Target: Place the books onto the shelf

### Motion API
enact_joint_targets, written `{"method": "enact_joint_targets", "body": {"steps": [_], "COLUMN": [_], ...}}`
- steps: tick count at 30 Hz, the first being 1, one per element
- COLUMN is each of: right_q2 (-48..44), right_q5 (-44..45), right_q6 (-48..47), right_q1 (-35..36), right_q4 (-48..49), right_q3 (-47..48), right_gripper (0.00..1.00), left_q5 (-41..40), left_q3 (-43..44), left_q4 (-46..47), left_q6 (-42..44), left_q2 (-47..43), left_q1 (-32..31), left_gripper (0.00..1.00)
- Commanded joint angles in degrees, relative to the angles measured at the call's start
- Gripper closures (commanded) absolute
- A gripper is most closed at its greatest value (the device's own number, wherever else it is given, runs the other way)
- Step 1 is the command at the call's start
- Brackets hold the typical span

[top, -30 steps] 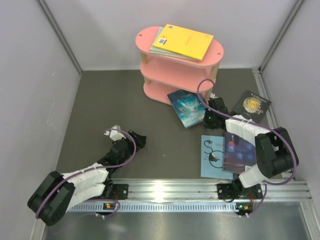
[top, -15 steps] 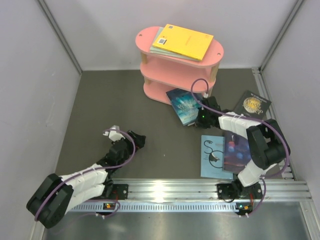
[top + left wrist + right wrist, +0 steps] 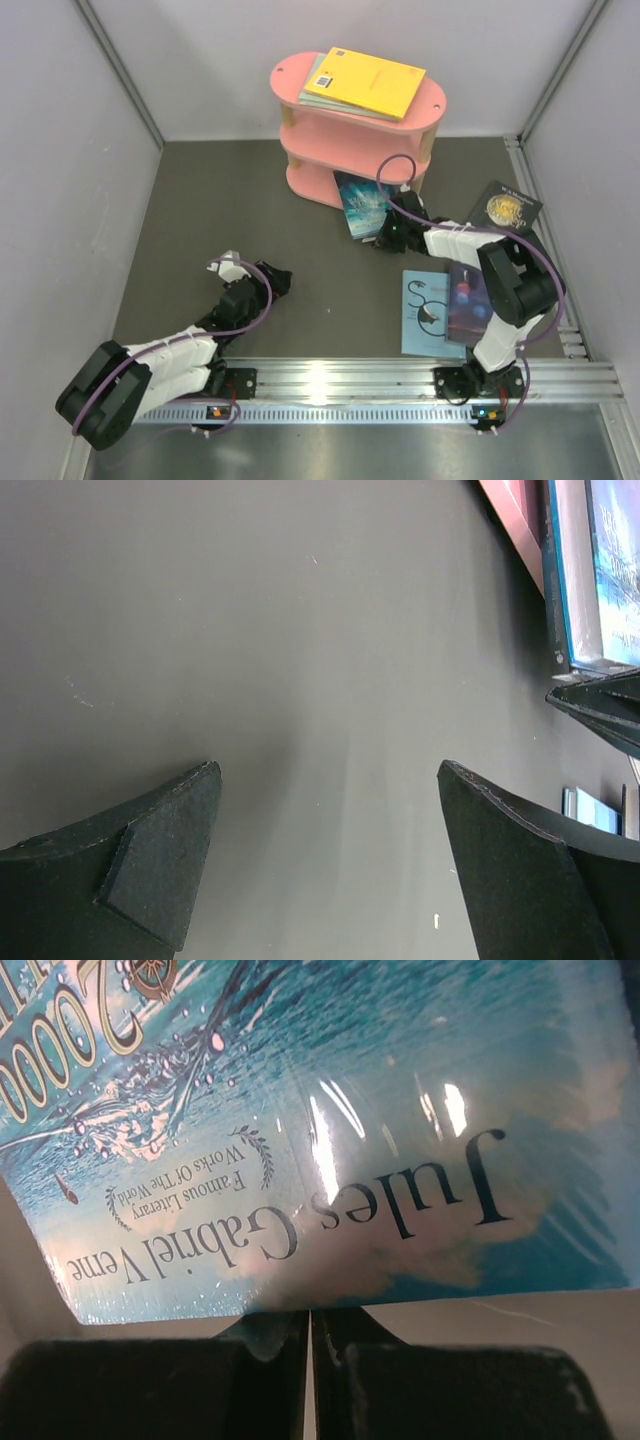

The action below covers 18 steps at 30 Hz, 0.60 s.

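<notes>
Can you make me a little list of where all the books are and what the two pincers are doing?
shelf top: yellow book on grey-green book
teal book: partly on the shelf's bottom board
table: black book, light blue book, dark book overlapping it
left pincer: open, empty
right pincer: shut, at the teal book's edge

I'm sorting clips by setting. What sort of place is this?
Probably a lab robot test cell, not a home: bare grey panel walls, two robot arms bolted to an aluminium rail, and a small pink shelf with books staged on a dark mat.
</notes>
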Motion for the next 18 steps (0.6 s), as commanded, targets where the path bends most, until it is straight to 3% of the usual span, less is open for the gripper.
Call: {"method": "enact_joint_targets", "body": {"steps": [1,18], "right_q2": [0.5,6.9], "right_q5": [-0.1,7.2], "right_q6": [1.7,17.1], "right_q1": [1.8,4.8], "right_q4": [11.7,31.7], "right_q3": [5.3,7.6], "right_gripper": [1.00,1.00], "left_q5": [-0.6,-1.0], "left_q3": [-2.1,-2.3], "left_q4": [-0.1,0.0], "left_q6": [0.6,0.3], "left_q2": [0.6,0.4], "left_q1": [-0.2,-0.2], "left_gripper": [0.05,0.05]}}
